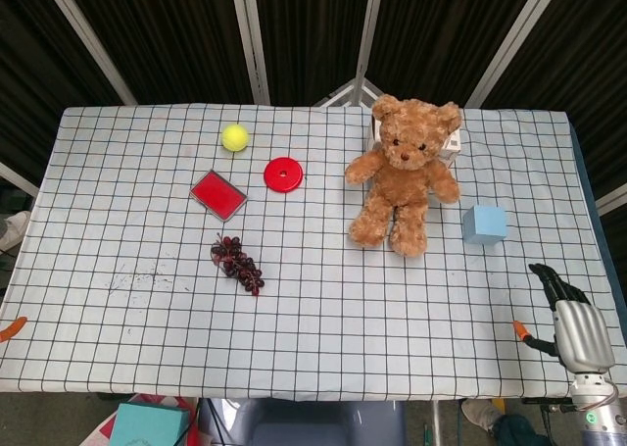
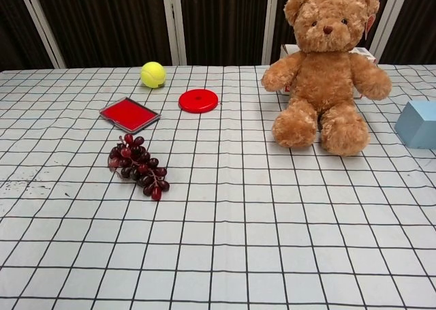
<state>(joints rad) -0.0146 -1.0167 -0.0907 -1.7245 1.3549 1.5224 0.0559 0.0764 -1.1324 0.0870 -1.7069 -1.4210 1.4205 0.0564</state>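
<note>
My right hand hovers over the table's near right corner in the head view, dark fingers stretched forward, orange-tipped thumb spread to the left, holding nothing. Nearest to it is a light blue cube, about a hand's length farther back. At the near left edge only an orange tip shows, likely part of my left hand; how that hand stands is hidden. The chest view shows neither hand.
A brown teddy bear sits against a white box. Left of it lie a red disc, a yellow tennis ball, a flat red tin and dark grapes on the checked cloth.
</note>
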